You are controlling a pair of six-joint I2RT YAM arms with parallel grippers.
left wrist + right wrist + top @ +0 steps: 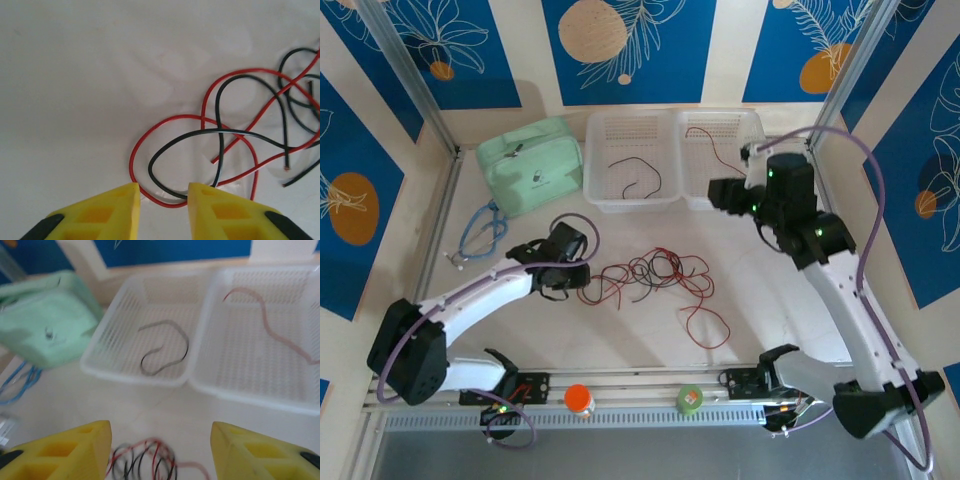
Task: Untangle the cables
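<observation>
"Locating the cables (650, 275) comes first: where do they lie?" asks the student.

"Overhead view: a tangle of thin red and black cables sits mid-table (770, 300), its loops crossing one another. One red strand (705, 325) trails off toward the near right," the tutor answers. "Two single pieces lie apart from the tangle: a black wire (640, 180) in the left basket (610, 140) and a red wire (718, 150) in the right basket (740, 130)."

"And the left gripper (588, 283)?"

"It sits low at the tangle's left edge. Left wrist view: its yellow fingers (120, 210) stand partly apart, with a plain gap between the tips. The bottom of a red loop (165, 202) runs across that gap on the table surface, and a black loop (155, 170) lies just inside the red one. Whether either tip touches the wire cannot be told."

"The right gripper (725, 195)?"

"It is raised over the near rim of the right basket, well apart from the tangle. Right wrist view: its fingers (75, 450) are spread wide with nothing between them. Beyond them lie both baskets, a mint-green pouch (45, 330) to the left and a blue-grey cord (20, 382) just beside the pouch."
</observation>
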